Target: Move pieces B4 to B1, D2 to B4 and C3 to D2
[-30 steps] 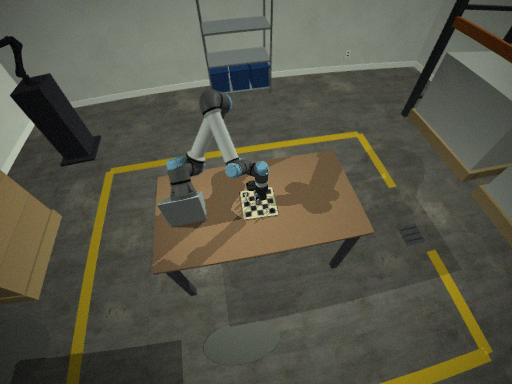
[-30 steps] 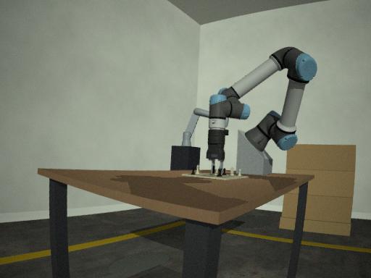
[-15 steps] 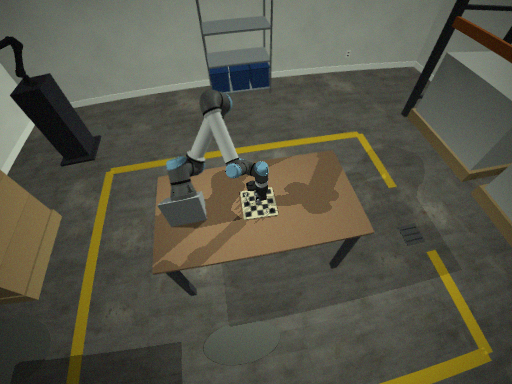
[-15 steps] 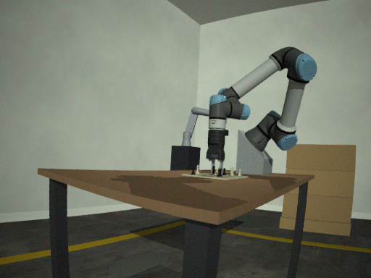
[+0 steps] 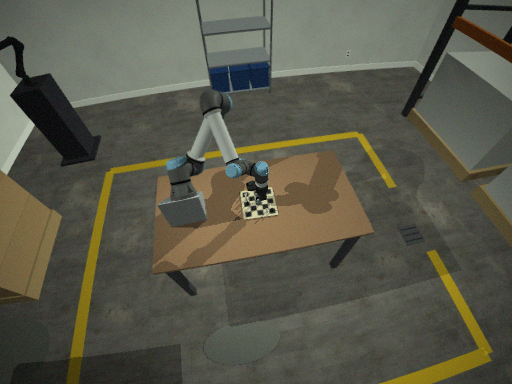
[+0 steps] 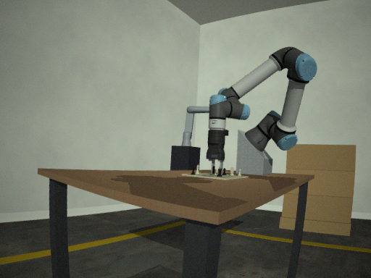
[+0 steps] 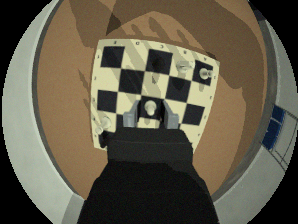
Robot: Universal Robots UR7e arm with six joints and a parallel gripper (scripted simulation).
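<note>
A small chessboard lies on the brown table, also in the side view and the wrist view. Several small dark and pale pieces stand on it. My gripper points straight down over the board, low above it. Its fingers are open and stand on either side of a pale piece, which sits on its square between them. I cannot read the square's name. A pale piece stands near the board's far right edge in the wrist view.
The arm's grey base block stands on the table left of the board. A tall cardboard box stands beyond the table. A black pedestal is behind the board in the side view.
</note>
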